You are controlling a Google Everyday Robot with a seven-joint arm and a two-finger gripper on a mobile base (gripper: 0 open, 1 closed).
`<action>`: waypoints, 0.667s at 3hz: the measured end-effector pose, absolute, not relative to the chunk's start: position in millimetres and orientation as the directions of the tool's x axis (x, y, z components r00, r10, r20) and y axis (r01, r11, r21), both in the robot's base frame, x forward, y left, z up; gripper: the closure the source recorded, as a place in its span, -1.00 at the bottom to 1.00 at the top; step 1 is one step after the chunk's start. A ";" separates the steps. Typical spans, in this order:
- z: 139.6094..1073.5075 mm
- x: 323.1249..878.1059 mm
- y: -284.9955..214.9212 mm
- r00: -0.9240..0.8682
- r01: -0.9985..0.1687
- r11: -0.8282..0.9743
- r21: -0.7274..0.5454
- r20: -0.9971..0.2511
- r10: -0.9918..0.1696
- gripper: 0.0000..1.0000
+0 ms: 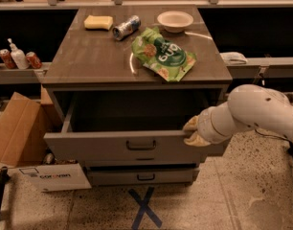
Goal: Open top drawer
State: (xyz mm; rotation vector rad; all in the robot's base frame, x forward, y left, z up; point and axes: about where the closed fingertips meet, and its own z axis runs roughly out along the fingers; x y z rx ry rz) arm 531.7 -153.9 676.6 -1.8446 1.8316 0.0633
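Observation:
The top drawer [103,147] of the grey-brown cabinet stands pulled out towards me. Its deep, dark box is exposed and looks empty. A small black pull handle [140,145] sits in the middle of its flat front. My gripper [194,132] is at the right end of the drawer front, at its top edge and touching it. The white arm [254,111] reaches in from the right. A shallower drawer [113,177] with a like handle shows below, closed.
On the cabinet top [89,56] lie a yellow sponge [98,22], a can on its side [126,27], a white bowl [175,20] and a green snack bag [163,56]. Cardboard boxes [17,128] stand at the left. A blue tape X [144,207] marks the floor.

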 end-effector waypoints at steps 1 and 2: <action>698.2 497.6 -161.0 0.106 -0.931 0.053 -0.362 -0.404 -0.909 0.91; 699.7 495.1 -165.9 0.104 -0.929 0.057 -0.367 -0.404 -0.909 0.86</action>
